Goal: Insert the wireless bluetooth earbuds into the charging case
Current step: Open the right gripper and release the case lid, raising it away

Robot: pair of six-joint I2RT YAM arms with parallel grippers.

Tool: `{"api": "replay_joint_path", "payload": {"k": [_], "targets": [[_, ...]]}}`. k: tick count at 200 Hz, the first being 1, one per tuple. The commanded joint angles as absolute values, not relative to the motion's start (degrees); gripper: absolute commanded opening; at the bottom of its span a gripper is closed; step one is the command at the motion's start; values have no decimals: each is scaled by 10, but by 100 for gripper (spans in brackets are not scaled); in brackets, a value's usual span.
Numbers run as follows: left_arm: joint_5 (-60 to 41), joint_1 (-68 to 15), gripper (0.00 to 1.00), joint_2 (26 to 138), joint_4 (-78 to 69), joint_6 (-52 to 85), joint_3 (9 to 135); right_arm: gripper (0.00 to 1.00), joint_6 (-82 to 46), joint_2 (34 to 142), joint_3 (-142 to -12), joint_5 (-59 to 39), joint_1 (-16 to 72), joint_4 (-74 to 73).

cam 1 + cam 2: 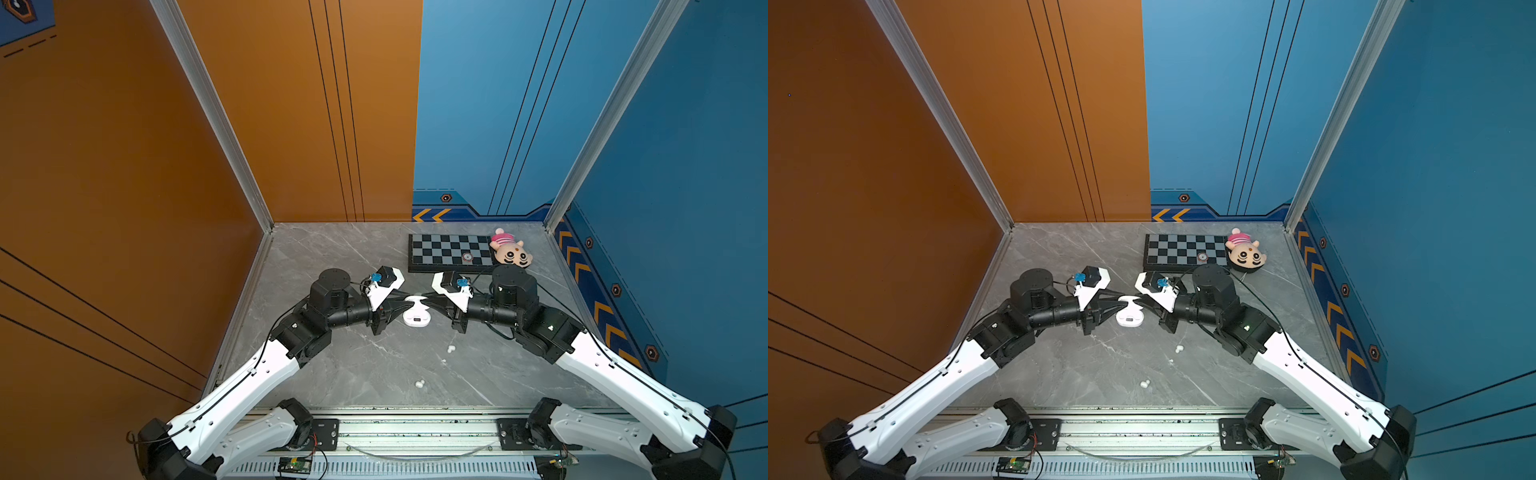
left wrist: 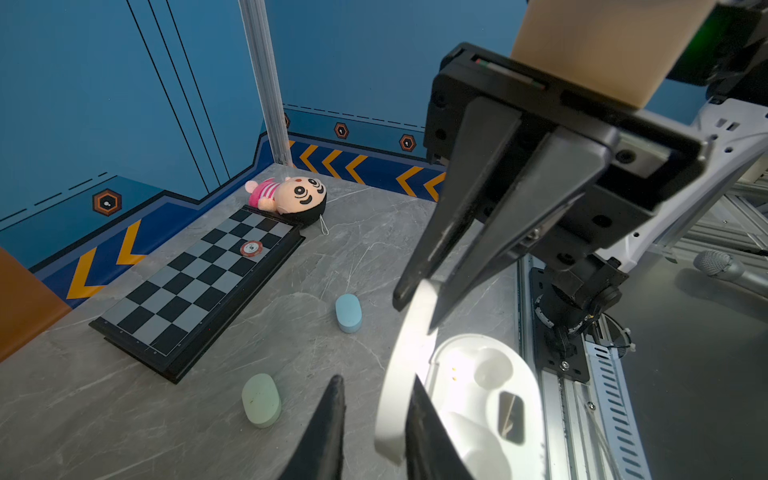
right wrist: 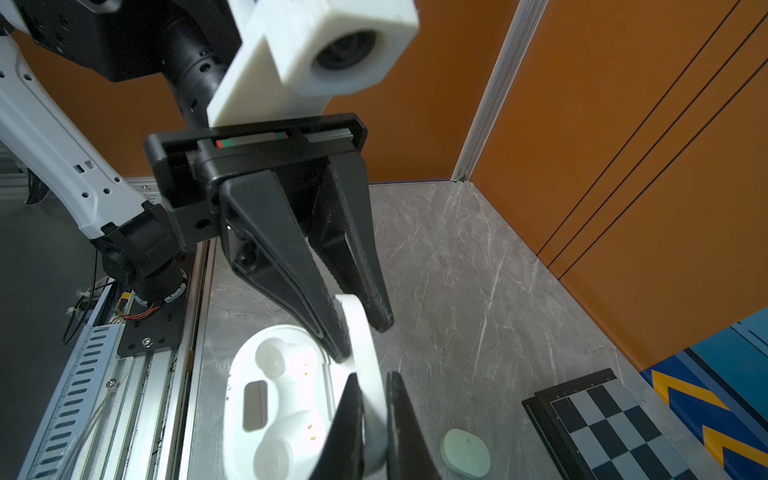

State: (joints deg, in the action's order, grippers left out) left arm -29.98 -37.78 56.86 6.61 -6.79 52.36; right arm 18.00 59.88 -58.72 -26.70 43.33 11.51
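The left arm [image 1: 266, 365] and right arm [image 1: 582, 361] reach in over the grey table [image 1: 353, 374] from the near corners. Their elbows are out and their forearms are bent toward each other, so the two wrists are held high and meet nose to nose at mid-table. Behind them a chessboard [image 1: 451, 253] lies flat, with a plush doll [image 1: 511, 251] at its right end.

Between the wrists sits the open white case [image 1: 417, 320], its lid [image 1: 417, 298] standing upright. The right gripper [image 2: 415, 316] is clamped on the lid's top edge. The left gripper [image 3: 363, 340] straddles the same lid with its jaws apart. In the left wrist view, one of its fingers [image 2: 332, 415] stands clear of the lid with table showing between.

Only the wrist views show the case's two hollows. They also show a closed blue case [image 2: 348, 313] and a green case [image 2: 261, 401] on the table on the lid's outer side, toward the board; neither shows in the top views.

Only the top views show the earbuds [image 1: 450, 349], a small pale cluster on the table near the white case. A second cluster [image 1: 420, 384] lies closer to the front rail. Their colours are too small to tell.
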Motion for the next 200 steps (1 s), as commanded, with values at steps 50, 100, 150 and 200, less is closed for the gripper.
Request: {"api": "replay_joint_path", "payload": {"k": [50,100,150,200], "targets": [[-288,-393,15,575,76,-76,543,2,183,596,-579,-258,439,107],[-287,-395,0,573,76,-75,542,3,182,598,-580,-258,439,109],[-265,-395,0,566,68,-64,533,30,145,596,-577,-245,435,90],[-172,-386,0,531,38,-28,483,55,8,556,-553,-189,418,34]]}}
